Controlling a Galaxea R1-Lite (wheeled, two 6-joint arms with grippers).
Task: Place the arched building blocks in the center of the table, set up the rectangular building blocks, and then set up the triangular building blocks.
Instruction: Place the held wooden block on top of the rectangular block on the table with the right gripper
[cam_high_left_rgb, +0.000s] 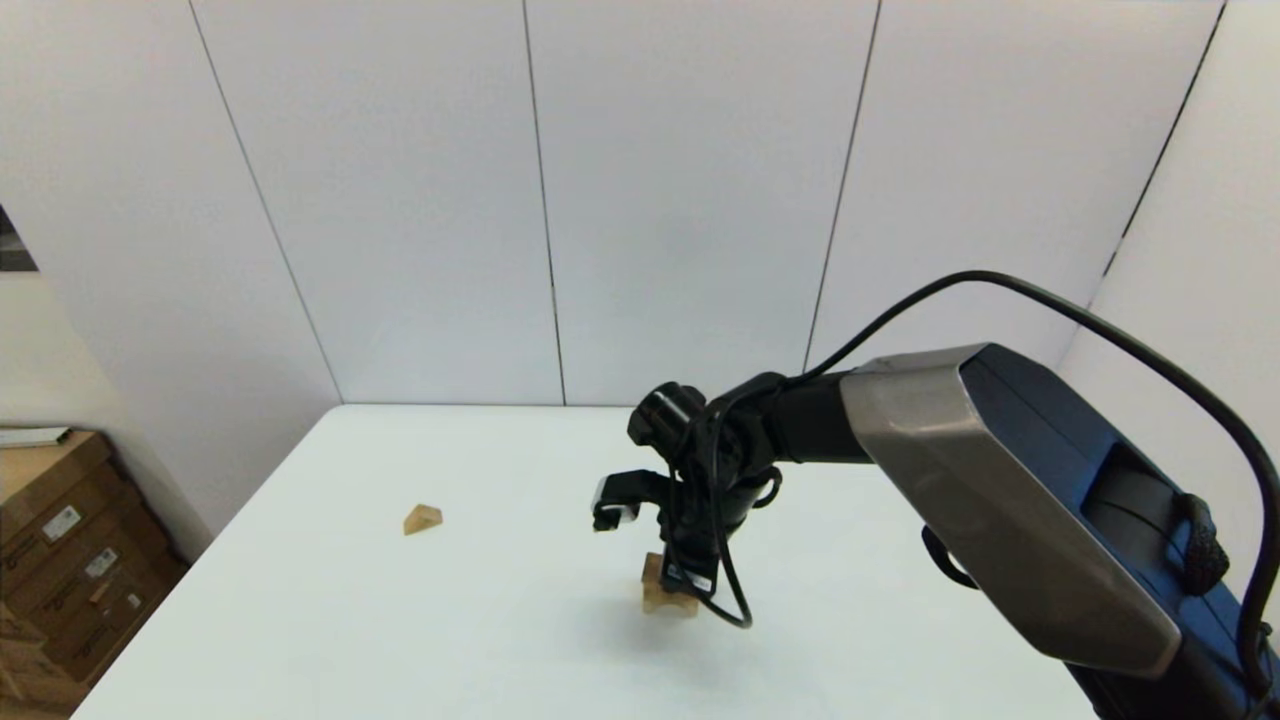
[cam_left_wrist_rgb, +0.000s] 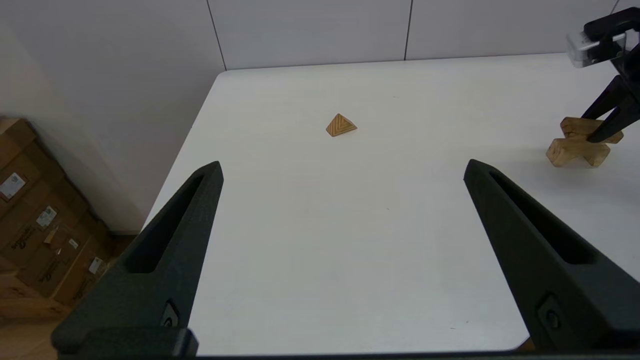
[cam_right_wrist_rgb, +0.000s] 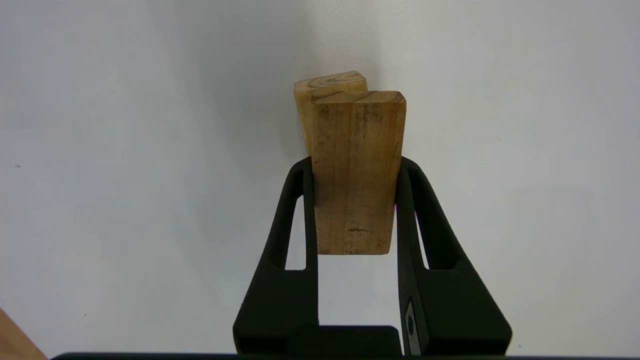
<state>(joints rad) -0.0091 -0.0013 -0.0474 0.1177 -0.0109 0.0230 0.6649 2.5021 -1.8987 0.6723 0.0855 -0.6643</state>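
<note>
Head view, you've got the bench (cam_high_left_rgb: 400, 620) filling the lower half of the frame. Arched block (cam_high_left_rgb: 668, 600) sits just below centre, with the rectangular block (cam_right_wrist_rgb: 352, 170) held roughly lengthwise over it. Right tool (cam_high_left_rgb: 690, 575) comes down from above, clamped on the rectangular block's sides. Triangular block (cam_high_left_rgb: 423, 518) lies alone, left of centre, well apart from the other two. Cardboard boxes (cam_high_left_rgb: 60, 560) sit lower left, off the bench.
</note>
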